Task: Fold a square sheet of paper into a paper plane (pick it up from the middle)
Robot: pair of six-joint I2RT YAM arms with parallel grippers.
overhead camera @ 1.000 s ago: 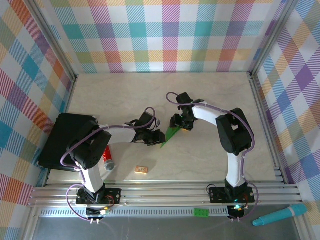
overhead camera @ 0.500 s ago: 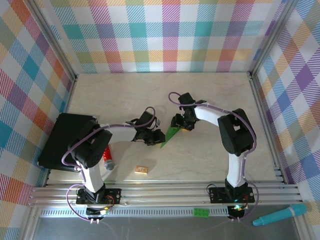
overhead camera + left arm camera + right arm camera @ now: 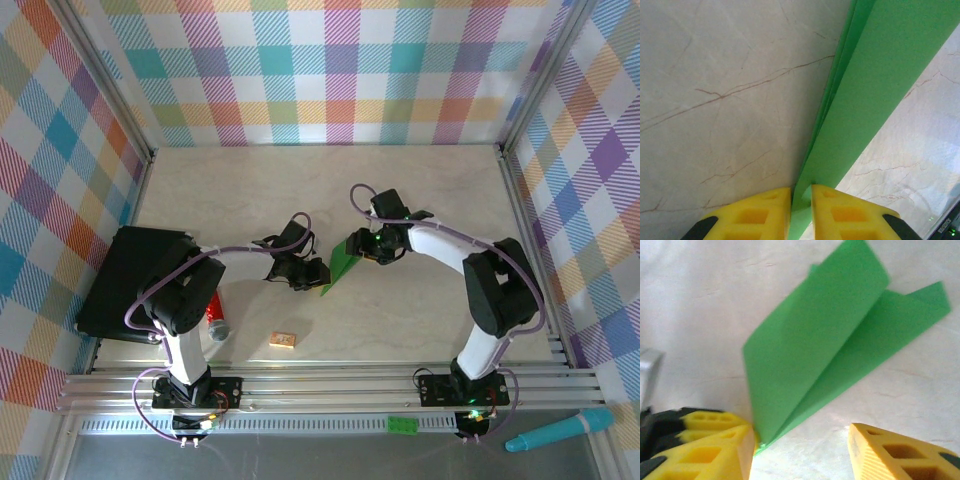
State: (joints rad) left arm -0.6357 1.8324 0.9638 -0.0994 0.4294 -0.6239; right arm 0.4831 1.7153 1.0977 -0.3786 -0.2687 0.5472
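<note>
The paper plane (image 3: 342, 270) lies on the table (image 3: 430, 190) between the left hand (image 3: 313, 273) and, farther back, the right hand (image 3: 361, 246).

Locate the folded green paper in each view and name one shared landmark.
Top external: the green paper lies near the picture's centre.
Left wrist: it runs from bottom centre, pinched in the left gripper, up to the top right.
Right wrist: it fans across the centre, its fold corner by one finger of the open right gripper.
Shared landmark: the veined marble tabletop.
</note>
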